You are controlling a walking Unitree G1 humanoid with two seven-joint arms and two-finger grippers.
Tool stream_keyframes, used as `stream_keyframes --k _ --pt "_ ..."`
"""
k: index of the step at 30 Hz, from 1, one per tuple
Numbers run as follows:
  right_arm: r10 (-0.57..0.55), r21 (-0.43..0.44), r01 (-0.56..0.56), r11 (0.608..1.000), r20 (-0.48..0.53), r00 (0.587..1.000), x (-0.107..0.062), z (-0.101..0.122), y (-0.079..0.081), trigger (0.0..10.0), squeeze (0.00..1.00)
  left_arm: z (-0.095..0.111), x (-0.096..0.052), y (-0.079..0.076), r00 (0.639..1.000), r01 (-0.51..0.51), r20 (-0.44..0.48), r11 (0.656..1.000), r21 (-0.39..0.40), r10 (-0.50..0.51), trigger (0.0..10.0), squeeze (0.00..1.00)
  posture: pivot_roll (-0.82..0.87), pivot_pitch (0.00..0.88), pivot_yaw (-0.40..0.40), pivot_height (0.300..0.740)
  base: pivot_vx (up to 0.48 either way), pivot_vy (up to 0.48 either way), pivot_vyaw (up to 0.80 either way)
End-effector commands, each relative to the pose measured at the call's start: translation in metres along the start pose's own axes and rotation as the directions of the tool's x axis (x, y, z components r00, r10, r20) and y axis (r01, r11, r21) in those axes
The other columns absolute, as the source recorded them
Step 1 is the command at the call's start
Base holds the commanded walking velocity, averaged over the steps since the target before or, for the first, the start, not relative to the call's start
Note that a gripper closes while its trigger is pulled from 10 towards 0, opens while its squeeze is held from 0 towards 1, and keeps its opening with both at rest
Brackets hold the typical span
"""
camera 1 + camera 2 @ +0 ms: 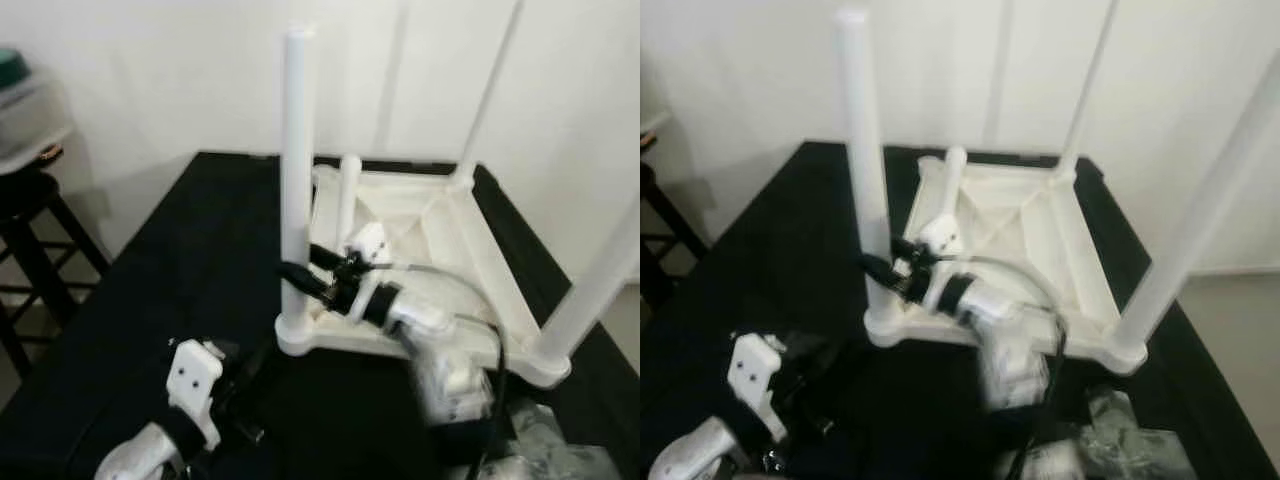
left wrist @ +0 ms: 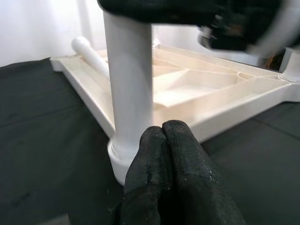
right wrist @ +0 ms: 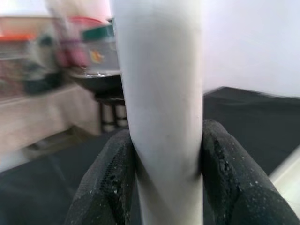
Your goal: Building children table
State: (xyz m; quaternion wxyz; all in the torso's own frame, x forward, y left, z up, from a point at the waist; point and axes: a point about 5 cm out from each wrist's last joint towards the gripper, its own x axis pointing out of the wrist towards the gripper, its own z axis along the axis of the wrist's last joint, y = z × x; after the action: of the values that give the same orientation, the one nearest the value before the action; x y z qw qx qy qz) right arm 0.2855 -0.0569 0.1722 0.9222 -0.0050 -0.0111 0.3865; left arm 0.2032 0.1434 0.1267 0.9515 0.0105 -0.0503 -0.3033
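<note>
A white children's table lies upside down on a black-covered surface. Its near-left leg stands upright in its corner socket. My right gripper is shut on this leg low down, and the wrist view has the leg squeezed between both black fingers. The left gripper is shut with nothing in it, hovering low just in front of the same leg's base. Another leg leans loosely at the far-left corner. A thick leg rises at the near-right corner.
A black stool stands off the left edge, with a green-lidded container stacked on it. Crumpled clear plastic bags lie at the near right. A white wall runs close behind the table.
</note>
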Motion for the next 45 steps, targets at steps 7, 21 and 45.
stream_keyframes --k 7,21,45 --pt "0.047 -0.084 -0.073 0.994 -0.279 0.959 0.003 -0.039 -0.007 0.0 0.00 -0.001 0.000 0.002 1.000 0.013 -0.017 1.000 0.001 -0.013 0.0 0.00 0.05 0.051 -0.021 0.740 0.000 0.000 0.00" --pt "0.467 -0.084 -0.472 0.877 -0.075 0.881 0.002 0.023 -0.031 10.0 0.87 -0.003 -0.001 0.000 1.000 0.005 -0.019 1.000 -0.005 -0.005 0.0 0.00 0.06 0.029 -0.024 0.740 0.000 0.000 0.00" --pt "0.680 0.047 -0.680 0.732 -0.127 0.722 0.022 0.026 -0.080 0.0 0.00 -0.003 0.000 -0.005 1.000 0.000 -0.019 1.000 -0.003 0.000 0.0 0.00 0.09 0.025 -0.035 0.740 0.000 0.000 0.00"
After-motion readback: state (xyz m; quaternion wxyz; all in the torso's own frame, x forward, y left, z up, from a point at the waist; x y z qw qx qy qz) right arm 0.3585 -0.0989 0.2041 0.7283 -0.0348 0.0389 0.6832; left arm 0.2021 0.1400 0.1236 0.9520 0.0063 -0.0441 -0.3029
